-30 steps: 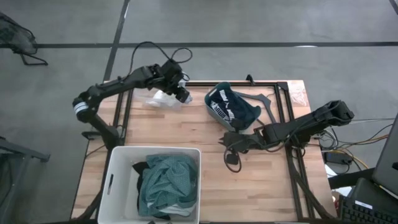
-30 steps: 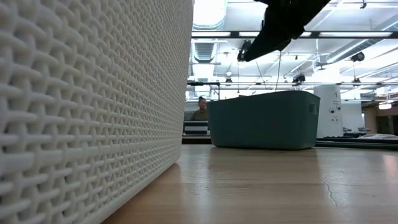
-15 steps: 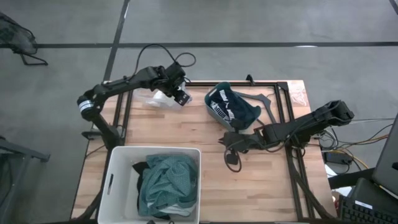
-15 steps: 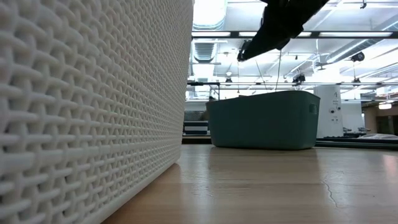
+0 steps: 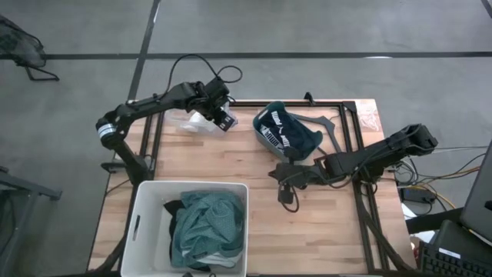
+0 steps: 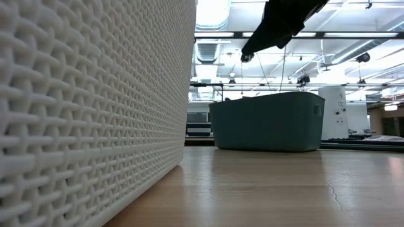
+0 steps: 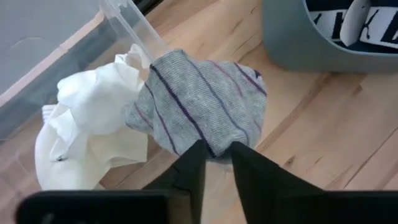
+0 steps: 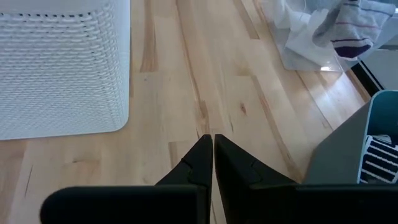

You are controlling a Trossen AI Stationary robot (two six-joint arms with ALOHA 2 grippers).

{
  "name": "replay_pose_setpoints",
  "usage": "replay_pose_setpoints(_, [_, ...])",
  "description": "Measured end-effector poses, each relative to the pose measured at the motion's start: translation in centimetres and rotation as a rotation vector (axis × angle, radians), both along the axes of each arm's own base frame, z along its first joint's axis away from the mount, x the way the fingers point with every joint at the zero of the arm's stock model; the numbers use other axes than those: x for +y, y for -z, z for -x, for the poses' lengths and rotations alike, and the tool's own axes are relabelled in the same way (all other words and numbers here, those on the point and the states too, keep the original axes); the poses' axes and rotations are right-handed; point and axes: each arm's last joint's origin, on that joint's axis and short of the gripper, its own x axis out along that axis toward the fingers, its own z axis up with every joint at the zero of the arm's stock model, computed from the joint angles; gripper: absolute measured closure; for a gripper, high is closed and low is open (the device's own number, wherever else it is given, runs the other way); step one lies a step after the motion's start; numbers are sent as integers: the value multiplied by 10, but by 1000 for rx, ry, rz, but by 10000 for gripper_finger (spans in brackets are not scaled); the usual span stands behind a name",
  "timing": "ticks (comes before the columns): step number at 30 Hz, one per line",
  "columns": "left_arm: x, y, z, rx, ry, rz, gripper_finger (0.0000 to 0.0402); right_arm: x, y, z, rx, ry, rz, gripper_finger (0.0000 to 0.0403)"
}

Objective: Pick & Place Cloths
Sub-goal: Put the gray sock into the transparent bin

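Overhead, a white tub (image 5: 138, 223) of cloths fills the lower left and a teal basket (image 5: 265, 138) sits centre-right. At upper left, the left gripper (image 7: 214, 149) closes above a grey striped cloth (image 7: 199, 106), bunched by a white cloth (image 7: 93, 130). The right gripper (image 8: 212, 140) rests closed, centre frame

We see the left arm reaching from its base at table's left edge toward the far side, elbow bent, wrist angled down. Left gripper (image 5: 224, 119) hangs above the tabletop, fingers (image 7: 194, 163) nearly closed, a grey striped cloth (image 7: 202, 106) below the tips. Right arm stretches from the right edge toward table centre, above the surface. Right gripper (image 5: 283, 177) sits well above the wood, its fingers (image 8: 200, 157) pressed together, nothing betw. them.
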Motion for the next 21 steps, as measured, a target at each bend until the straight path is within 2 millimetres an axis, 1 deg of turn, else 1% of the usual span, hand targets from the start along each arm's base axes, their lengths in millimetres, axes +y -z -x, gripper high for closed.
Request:
replay_pose_setpoints(6, [-1,1,1,21,18,4,390,0,0,0,0,0,0,394])
replay_pose_setpoints(9, [0,0,4,30,15,8,396,0,0,0,0,0,0,394])
replay_pose_setpoints(12, [0,-4,9,80,1,-13,397,0,0,0,1,0,0,394])
replay_pose_setpoints(15, [1,-13,16,176,-47,-75,399,0,0,0,1,0,0,394])
replay_pose_setpoints(18, [2,-25,25,293,-148,-185,399,0,0,0,1,0,0,394])
replay_pose_setpoints(21, [2,-32,34,365,-215,-208,399,0,0,0,1,0,0,394])
